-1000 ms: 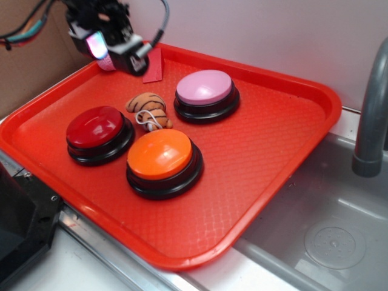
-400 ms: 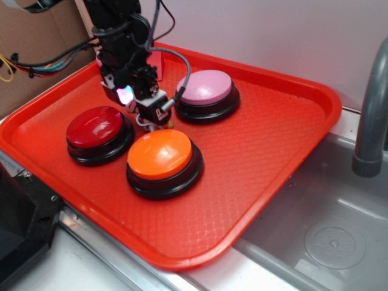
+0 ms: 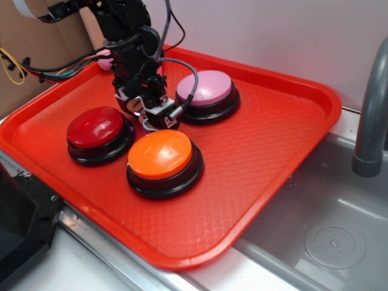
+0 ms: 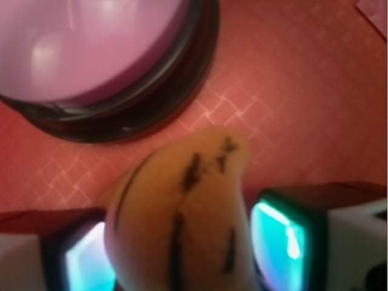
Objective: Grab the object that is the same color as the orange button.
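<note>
I see a big red tray (image 3: 267, 151) filling most of the frame, with a grey sink (image 3: 327, 236) at the lower right. Three buttons sit on the tray: the orange button (image 3: 160, 154) in the middle, a red button (image 3: 94, 127) to its left, and a pink button (image 3: 203, 88) above it. My arm comes down from the upper left, and the tool (image 3: 148, 115) is low in the gap between the three buttons.

In the wrist view the tiger (image 4: 182, 212) fills the lower middle, with one finger (image 4: 276, 239) on each side of it. The jaws are around the toy, but I cannot tell if they are squeezing it or just beside it. So I think the reach is done. What is left is to be sure of the grip and lift.

The buttons crowd close on all sides, so I would go straight up to stay clear of them.
</note>
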`<act>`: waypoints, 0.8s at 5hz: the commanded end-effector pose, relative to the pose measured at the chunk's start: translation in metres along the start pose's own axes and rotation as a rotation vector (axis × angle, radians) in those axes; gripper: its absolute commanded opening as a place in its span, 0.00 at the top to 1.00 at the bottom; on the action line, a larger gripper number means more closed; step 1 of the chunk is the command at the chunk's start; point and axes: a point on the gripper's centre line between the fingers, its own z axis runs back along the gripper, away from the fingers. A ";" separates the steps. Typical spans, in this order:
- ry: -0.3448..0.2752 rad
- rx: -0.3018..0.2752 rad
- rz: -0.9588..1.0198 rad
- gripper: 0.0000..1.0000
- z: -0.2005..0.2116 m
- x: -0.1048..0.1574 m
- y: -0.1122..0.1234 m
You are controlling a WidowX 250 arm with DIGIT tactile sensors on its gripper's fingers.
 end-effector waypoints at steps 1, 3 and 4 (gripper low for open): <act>-0.035 -0.013 0.018 1.00 0.012 0.015 0.014; -0.030 0.033 0.057 1.00 0.084 0.026 0.046; -0.063 0.066 0.113 1.00 0.116 0.035 0.065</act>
